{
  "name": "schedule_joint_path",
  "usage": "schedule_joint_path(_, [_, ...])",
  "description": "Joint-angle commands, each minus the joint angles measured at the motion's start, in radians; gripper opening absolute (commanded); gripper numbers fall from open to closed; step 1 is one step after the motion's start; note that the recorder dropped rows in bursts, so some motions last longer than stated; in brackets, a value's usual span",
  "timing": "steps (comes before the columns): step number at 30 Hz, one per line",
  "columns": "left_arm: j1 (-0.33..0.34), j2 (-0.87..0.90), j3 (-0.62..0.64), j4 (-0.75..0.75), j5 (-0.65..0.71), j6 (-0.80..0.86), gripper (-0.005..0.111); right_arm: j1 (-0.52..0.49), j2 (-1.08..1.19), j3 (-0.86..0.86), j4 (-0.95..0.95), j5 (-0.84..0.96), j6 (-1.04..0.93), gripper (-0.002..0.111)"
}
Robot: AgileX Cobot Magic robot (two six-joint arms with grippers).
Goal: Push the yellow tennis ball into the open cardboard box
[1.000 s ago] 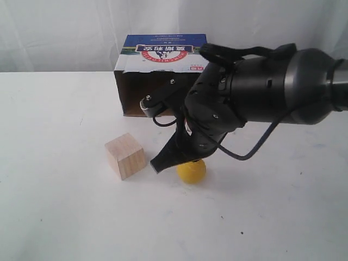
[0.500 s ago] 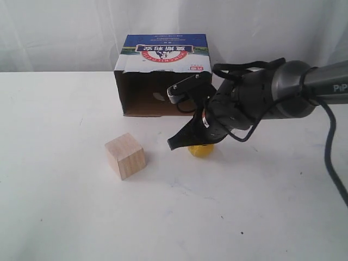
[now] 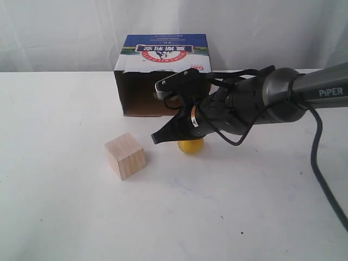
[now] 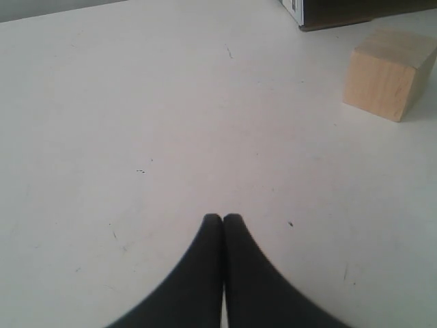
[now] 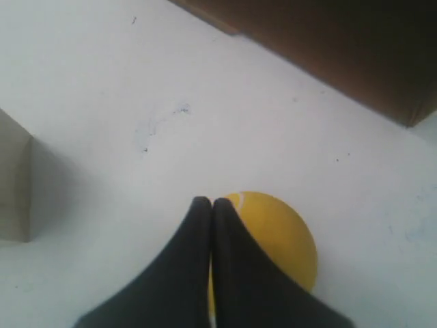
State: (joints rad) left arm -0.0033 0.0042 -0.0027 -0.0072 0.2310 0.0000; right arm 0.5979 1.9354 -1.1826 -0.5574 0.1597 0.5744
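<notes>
- The yellow tennis ball [image 3: 190, 146] sits on the desk [image 3: 255, 212] near the mouth of the open cardboard box [image 3: 163, 51], not yet inside.
- It is small, round and bright yellow, with a pale seam.
- Your right end effector [image 3: 156, 139] is clenched on nothing and lies across the ball off-centre, so the ball could squirt sideways.
- A crooked push may send it into the box's wall or toward the wooden cube [image 3: 125, 156].
- Your left end effector [image 4: 222, 219] is clenched too, well apart.

The yellow tennis ball [image 3: 191, 146] sits just in front of the open cardboard box [image 3: 163, 51], near its mouth but not inside; the brown box lies on its side, dark opening facing the ball, blue-and-white logo panel on top
</notes>
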Motion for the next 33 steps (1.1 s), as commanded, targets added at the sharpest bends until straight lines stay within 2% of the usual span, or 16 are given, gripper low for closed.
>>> schedule_joint_path(1, [-0.001, -0.004, 0.003, -0.007, 0.001, 0.000, 0.000, -0.008, -0.053, 0.005, 0.001, -0.041, -0.017, 0.000])
schedule_joint_path(3, [-0.001, -0.004, 0.003, -0.007, 0.001, 0.000, 0.000, -0.008, -0.081, 0.005, 0.001, -0.014, -0.017, 0.000])
schedule_joint_path(6, [-0.001, -0.004, 0.003, -0.007, 0.001, 0.000, 0.000, -0.012, -0.096, 0.005, 0.000, 0.171, -0.014, 0.000])
schedule_joint_path(9, [-0.001, -0.004, 0.003, -0.007, 0.001, 0.000, 0.000, -0.016, -0.067, 0.005, 0.000, 0.195, -0.025, 0.000])
schedule_joint_path(17, [-0.001, -0.004, 0.003, -0.007, 0.001, 0.000, 0.000, -0.016, 0.002, 0.005, 0.010, 0.144, -0.025, 0.000])
schedule_joint_path(33, [-0.001, -0.004, 0.003, -0.007, 0.001, 0.000, 0.000, -0.016, 0.008, 0.005, 0.024, -0.118, -0.025, 0.000])
